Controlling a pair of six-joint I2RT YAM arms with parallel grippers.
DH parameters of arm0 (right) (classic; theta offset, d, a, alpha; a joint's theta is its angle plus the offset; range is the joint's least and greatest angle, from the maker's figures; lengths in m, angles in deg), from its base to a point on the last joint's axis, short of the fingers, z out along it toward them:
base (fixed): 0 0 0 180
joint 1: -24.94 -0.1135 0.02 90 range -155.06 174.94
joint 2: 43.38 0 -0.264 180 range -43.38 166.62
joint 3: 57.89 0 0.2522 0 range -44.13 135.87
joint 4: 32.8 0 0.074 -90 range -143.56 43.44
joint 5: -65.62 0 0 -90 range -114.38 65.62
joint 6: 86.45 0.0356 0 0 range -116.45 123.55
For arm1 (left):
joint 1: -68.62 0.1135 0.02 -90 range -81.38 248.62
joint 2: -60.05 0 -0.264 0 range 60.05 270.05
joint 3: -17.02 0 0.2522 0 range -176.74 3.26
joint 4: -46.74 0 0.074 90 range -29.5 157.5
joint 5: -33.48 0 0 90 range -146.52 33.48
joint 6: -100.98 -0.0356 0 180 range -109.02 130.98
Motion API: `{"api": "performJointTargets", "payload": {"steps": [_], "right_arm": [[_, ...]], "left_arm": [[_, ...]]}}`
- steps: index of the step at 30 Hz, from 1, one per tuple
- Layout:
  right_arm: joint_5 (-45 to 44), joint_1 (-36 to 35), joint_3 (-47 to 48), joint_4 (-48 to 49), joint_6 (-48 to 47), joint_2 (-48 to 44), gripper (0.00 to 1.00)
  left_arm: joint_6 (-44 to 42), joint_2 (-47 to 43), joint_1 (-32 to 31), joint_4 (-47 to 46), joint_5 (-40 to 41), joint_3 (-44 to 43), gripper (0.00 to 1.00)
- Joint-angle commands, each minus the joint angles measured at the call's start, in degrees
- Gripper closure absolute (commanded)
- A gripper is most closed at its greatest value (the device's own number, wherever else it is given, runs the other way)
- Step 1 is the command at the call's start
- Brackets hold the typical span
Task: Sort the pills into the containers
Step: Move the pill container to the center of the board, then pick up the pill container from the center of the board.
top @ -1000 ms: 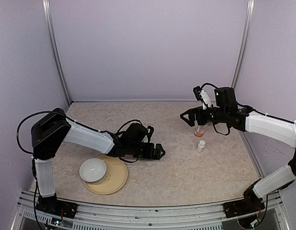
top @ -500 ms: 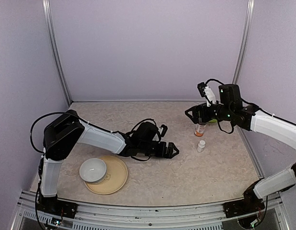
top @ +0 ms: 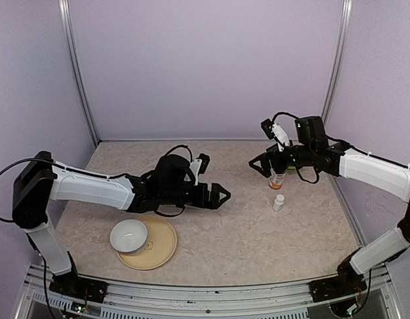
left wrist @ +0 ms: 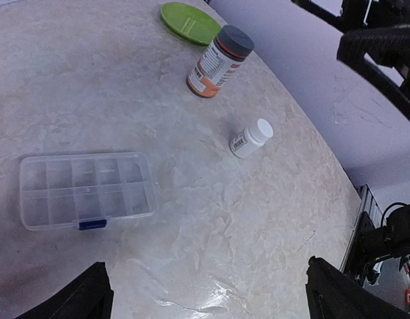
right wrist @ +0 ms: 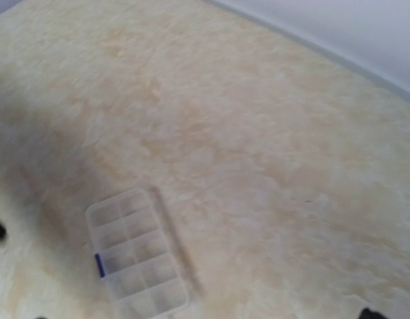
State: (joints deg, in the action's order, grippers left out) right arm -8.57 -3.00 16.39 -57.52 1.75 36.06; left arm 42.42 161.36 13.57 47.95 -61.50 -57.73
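We can read no word, number or brand anywhere. In the left wrist view, the tall bottle with a grey cap and an orange-and-white paper label [left wrist: 218, 63] carries rows of fine dark print, but we cannot make out a single letter. The tiny white plastic bottle [left wrist: 251, 137] near it has a small label with dark bars like a barcode, also illegible. The flat round green lid [left wrist: 189, 22] shows faint raised lines that we cannot decipher. From the top view, both labels are mere specks of colour.
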Motion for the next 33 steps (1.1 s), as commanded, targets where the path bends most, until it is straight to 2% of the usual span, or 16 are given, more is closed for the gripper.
{"api": "performJointTargets", "payload": {"steps": [1, 9, 17, 26, 33], "right_arm": [[5.51, -0.40, 3.03, -0.83, -3.77, 4.56, 0.00], [0.64, -4.96, 8.73, -5.18, -8.98, 14.47, 0.00], [-4.11, -8.97, 14.53, -10.02, -12.61, 24.34, 0.00], [-3.15, -9.89, 19.64, -14.71, -13.81, 33.03, 0.00], [-2.52, -10.36, 22.43, -17.36, -14.17, 35.74, 0.00]], "left_arm": [[-1.94, -5.33, 2.54, 4.68, 4.80, 3.42, 0.01], [-2.52, -11.72, 7.37, 6.94, 8.24, 5.77, 0.01], [-0.78, -14.69, 8.99, 7.34, 11.18, 8.35, 0.01], [0.19, -15.10, 9.02, 6.20, 10.74, 10.56, 0.01], [0.54, -14.67, 8.99, 5.51, 10.65, 11.23, 0.01]]}}
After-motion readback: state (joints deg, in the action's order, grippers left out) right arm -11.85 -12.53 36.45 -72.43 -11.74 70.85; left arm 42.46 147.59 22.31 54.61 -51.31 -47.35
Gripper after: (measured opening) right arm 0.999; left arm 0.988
